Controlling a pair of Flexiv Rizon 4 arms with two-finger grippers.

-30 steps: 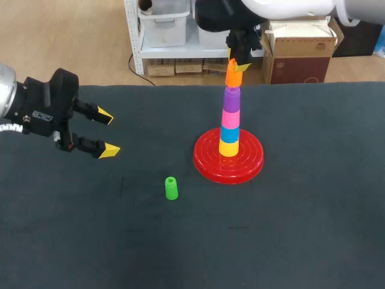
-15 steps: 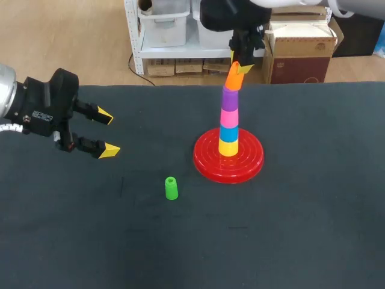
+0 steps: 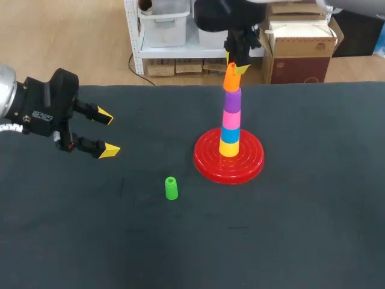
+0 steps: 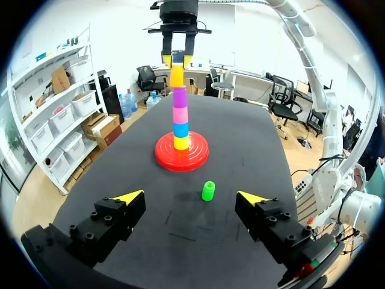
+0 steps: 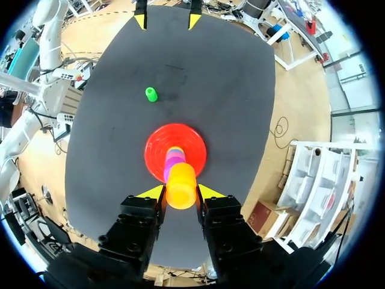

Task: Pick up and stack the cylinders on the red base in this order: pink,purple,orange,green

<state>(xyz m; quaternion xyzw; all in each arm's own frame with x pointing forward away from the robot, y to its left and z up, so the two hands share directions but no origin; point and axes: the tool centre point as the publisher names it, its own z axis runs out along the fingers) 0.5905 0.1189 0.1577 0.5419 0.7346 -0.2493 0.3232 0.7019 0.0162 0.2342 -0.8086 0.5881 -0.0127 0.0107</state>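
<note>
Jaws check: my left jaws are spread wide, hanging over the left side of the tabletop [image 3: 180, 253]. The green cylinder [image 3: 171, 188] stands upright out ahead of them, well apart, and in my left wrist view it sits roughly between the two tips. It has bare tabletop all round it and loads of room toward the near edge.

Past it is the red base [image 3: 204, 159], not touching it and nearer the far edge than the near one. Stacked on the base, going up: yellow cylinder [image 3: 228, 148], blue cylinder [image 3: 230, 133], pink cylinder [image 3: 231, 116], purple cylinder [image 3: 233, 98].

My right jaws come down from above and are clamped on the orange cylinder [image 3: 232, 81], one tip each side. It sits on top of the purple one.
</note>
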